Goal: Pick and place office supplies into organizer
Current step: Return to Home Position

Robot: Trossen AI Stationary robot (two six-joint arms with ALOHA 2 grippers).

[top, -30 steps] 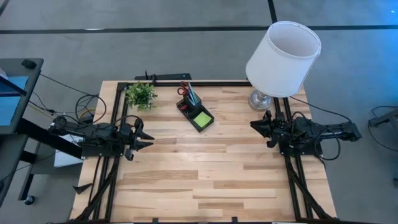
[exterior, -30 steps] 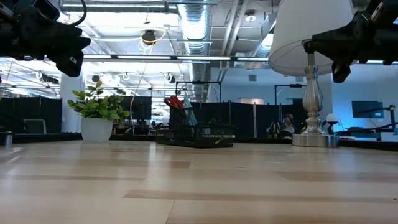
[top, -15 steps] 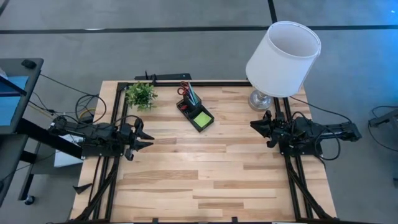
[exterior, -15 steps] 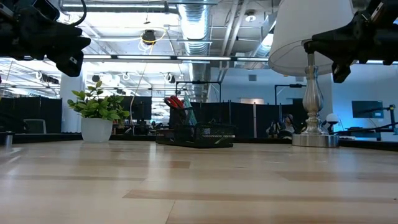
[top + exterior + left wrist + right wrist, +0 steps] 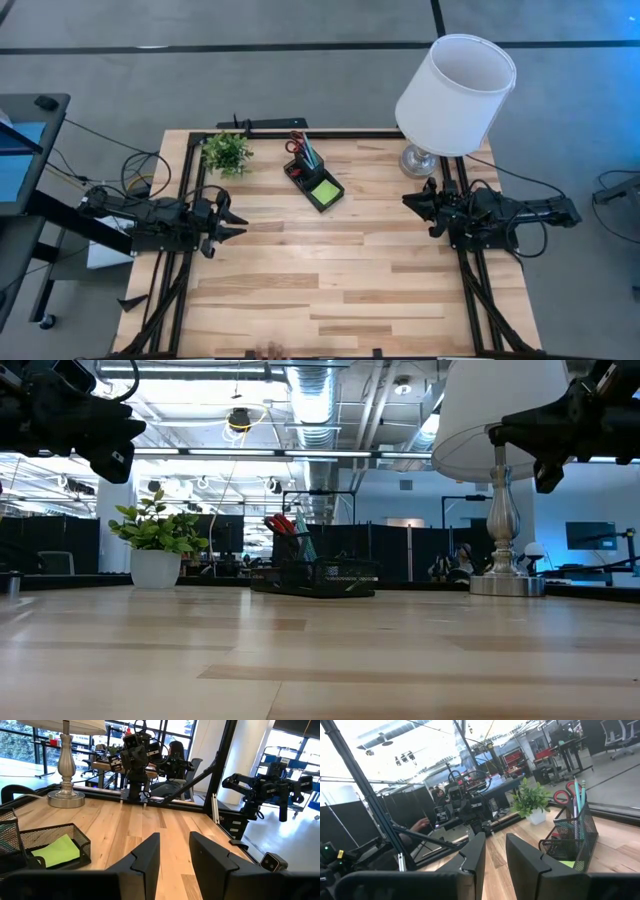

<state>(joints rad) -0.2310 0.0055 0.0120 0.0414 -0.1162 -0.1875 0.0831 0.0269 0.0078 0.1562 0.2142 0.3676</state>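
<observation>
Hovering off the left edge of the table (image 5: 330,280), the left gripper (image 5: 238,224) sits at frame mid-left in the high view, fingers a little spread, nothing between them. The right gripper (image 5: 410,204) sits at mid-right, just below the lamp (image 5: 455,95), and points inward. Its fingers are also parted and empty. A wide stretch of bare wood lies between the two, and the whole lower half of the tabletop is open. Black rails run along the left, right and top table edges.

The table is light butcher-block planks with mixed pale and tan strips and a smooth finish. The lamp has a white drum shade on a turned silver stem with a round base. The plant (image 5: 227,153), small, leafy and green in a white pot, stands at upper left of the table.

The organizer (image 5: 313,182) stands at upper centre of the table, set at an angle, between plant and lamp and well apart from both grippers. It is black wire mesh and boxy, with a taller cup end and a lower tray end. The lime-green sticky-note pad (image 5: 325,189) lies flat in the tray. The red-handled scissors (image 5: 296,143) and thin pens (image 5: 310,155) stand upright in the cup, handles above the rim.
</observation>
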